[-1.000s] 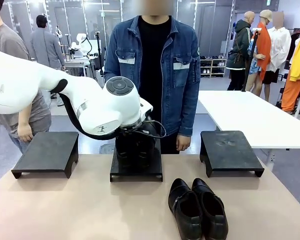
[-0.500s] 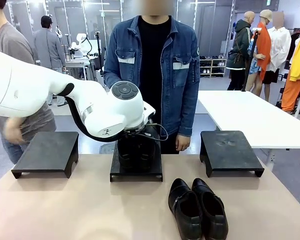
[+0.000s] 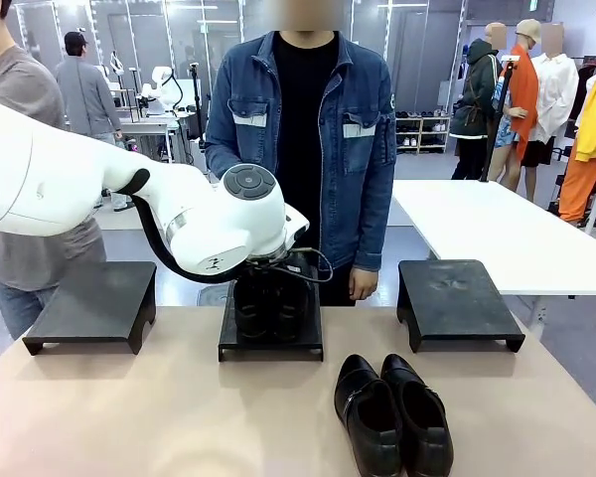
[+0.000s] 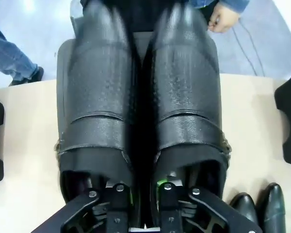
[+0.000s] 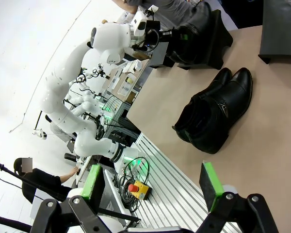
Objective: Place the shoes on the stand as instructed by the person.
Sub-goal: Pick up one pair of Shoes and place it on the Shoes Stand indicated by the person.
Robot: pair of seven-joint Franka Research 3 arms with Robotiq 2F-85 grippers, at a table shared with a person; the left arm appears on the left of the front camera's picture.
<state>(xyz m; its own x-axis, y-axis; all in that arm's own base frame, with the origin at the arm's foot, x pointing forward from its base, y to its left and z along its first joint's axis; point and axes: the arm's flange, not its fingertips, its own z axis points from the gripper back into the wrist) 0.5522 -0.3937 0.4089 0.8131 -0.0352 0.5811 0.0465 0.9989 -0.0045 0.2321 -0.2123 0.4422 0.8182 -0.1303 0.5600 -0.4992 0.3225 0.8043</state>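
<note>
While our left fingers [image 4: 117,199] clamp shoe pair [image 4: 179,97] on middle stand [image 3: 309,344], our right fingers [image 5: 93,182] spread wide, empty.

Light: bright, even, from overhead.
Shadows: soft, short beneath the stands [image 3: 89,298].
Glare: pale sheen on the shoes [image 4: 179,87], toes smeared out of focus.
Edges: right wrist view curves, upper left washed white.

Left arm [image 3: 70,184] glossy white, with a round grey joint cap [image 3: 248,182] and a black cable [image 3: 142,237]; right gripper [image 5: 152,180] black with green pads [image 5: 209,178]
</note>
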